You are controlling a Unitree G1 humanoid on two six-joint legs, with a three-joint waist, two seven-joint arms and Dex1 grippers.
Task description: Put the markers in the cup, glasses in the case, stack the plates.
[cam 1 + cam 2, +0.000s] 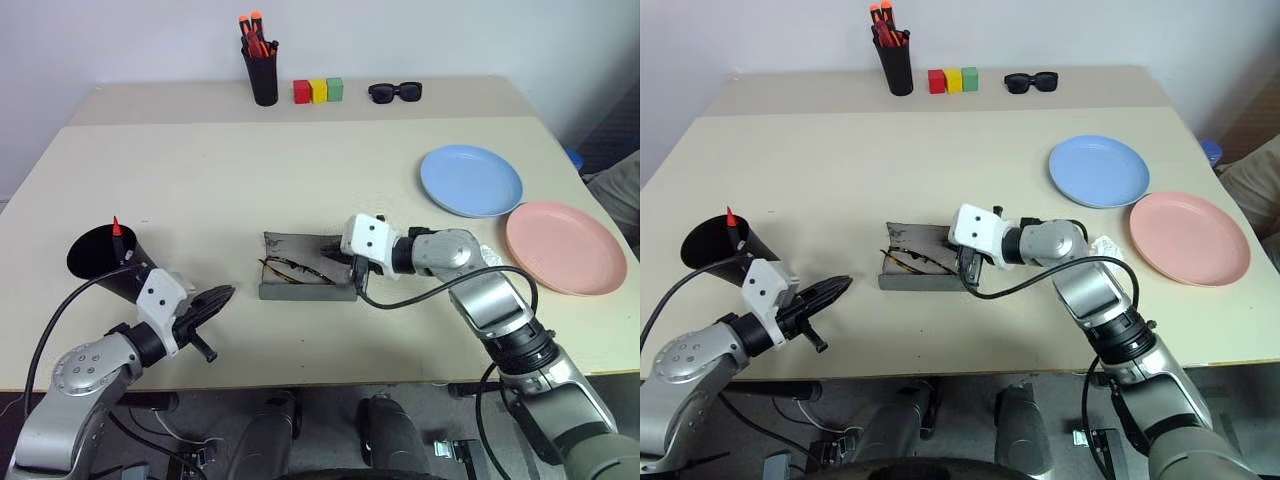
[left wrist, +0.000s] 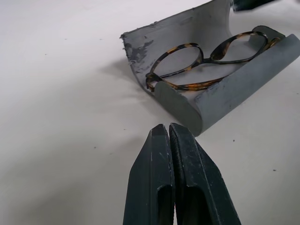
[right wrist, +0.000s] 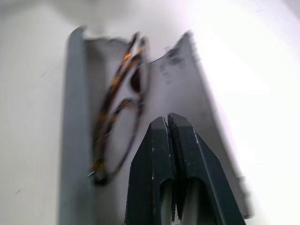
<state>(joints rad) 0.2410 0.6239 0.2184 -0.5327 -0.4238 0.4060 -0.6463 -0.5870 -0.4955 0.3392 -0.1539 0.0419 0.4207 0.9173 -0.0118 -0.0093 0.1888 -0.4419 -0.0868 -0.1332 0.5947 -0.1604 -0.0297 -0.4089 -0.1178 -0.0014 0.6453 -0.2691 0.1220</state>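
Observation:
The grey case (image 1: 305,290) lies open in the middle of the table, with the thin tortoiseshell-framed glasses (image 2: 205,58) lying inside it. My right gripper (image 1: 357,272) is shut and empty at the case's right end, over the open lid (image 3: 187,93). My left gripper (image 1: 222,296) is shut and empty a little way left of the case, pointing at it. The black cup (image 1: 98,258) sits at the near left, and the red tip of a marker (image 1: 116,228) sticks out of it. The light blue plate (image 1: 470,180) and the pink plate (image 1: 565,247) lie side by side at the right.
At the back stand a black pen holder (image 1: 262,70) with orange-capped pens, a row of red, yellow and green blocks (image 1: 318,91), and black sunglasses (image 1: 395,92). Something small, white and crumpled (image 1: 1105,245) lies beside my right forearm.

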